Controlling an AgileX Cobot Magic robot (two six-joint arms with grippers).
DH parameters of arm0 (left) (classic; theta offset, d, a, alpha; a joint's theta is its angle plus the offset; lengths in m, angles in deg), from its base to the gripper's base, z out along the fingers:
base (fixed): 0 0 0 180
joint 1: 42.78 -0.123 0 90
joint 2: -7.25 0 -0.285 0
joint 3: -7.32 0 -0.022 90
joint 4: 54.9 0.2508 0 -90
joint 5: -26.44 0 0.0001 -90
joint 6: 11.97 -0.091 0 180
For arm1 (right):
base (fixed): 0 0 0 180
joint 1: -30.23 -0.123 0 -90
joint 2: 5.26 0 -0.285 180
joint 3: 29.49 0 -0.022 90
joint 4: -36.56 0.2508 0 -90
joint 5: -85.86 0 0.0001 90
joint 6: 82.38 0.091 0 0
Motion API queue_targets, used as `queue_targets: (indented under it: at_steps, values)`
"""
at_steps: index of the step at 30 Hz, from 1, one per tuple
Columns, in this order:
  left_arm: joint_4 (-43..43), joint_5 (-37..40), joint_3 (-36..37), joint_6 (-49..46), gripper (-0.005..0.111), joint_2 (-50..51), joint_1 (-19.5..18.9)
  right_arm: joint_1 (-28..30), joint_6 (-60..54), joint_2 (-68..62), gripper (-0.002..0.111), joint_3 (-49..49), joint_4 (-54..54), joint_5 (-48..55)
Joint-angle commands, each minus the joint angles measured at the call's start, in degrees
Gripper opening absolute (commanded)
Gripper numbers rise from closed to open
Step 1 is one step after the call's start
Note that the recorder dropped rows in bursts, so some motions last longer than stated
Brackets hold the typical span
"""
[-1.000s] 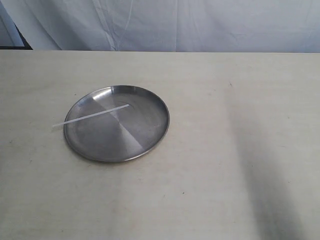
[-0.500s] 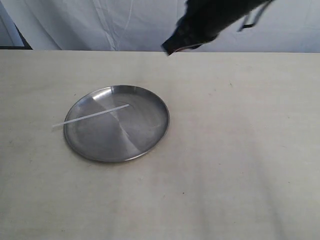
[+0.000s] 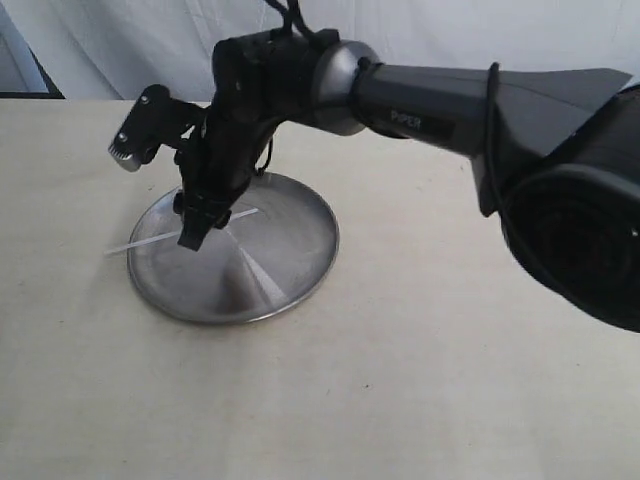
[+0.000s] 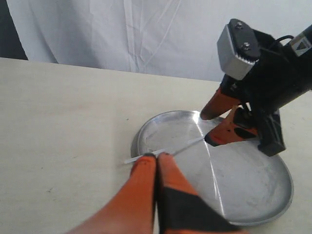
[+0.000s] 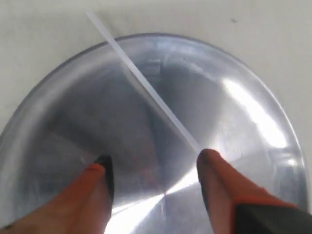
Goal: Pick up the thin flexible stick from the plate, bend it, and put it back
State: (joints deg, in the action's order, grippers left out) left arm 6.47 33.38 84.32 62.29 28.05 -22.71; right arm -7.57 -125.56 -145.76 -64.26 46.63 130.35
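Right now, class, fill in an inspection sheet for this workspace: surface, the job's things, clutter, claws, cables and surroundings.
Surface: pale beige table, faintly marked.
Job's things: round silver plate lying flat on the table; thin flexible stick lying across it, one end jutting past the rim.
Clutter: nothing seen.
Claws: right claw open, low over the plate, with the stick's inner end close by one fingertip and no grip yet; left claw shut, holding nothing, out of the exterior view.
Cables: black cable running along the right arm.
Surroundings: white cloth backdrop behind the table.
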Motion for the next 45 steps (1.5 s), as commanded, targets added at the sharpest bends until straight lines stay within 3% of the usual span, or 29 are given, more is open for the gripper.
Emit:
queue_targets:
  at_steps: [1, 20, 30, 39, 45]
  values:
    - [0.14, -0.07, 0.22, 0.05, 0.0, -0.34, 0.15, -0.65, -1.08, -2.14, 0.053, -0.41, -0.65, -7.01]
    - [0.14, -0.07, 0.22, 0.05, 0.0, -0.34, 0.15, -0.65, -2.3, -7.6, 0.051, -0.41, 0.93, -9.78]
    - [0.14, -0.07, 0.22, 0.05, 0.0, -0.34, 0.15, -0.65, -1.0, -8.75, 0.003, -0.41, 0.93, -9.54]
    - [0.14, -0.07, 0.22, 0.05, 0.0, -0.34, 0.15, -0.9, -0.19, -6.67, -0.001, -0.41, 0.91, -8.12]
    - [0.14, -0.07, 0.22, 0.05, 0.0, -0.34, 0.15, -1.75, -0.19, -3.53, -0.001, -0.41, 1.6, -18.0]
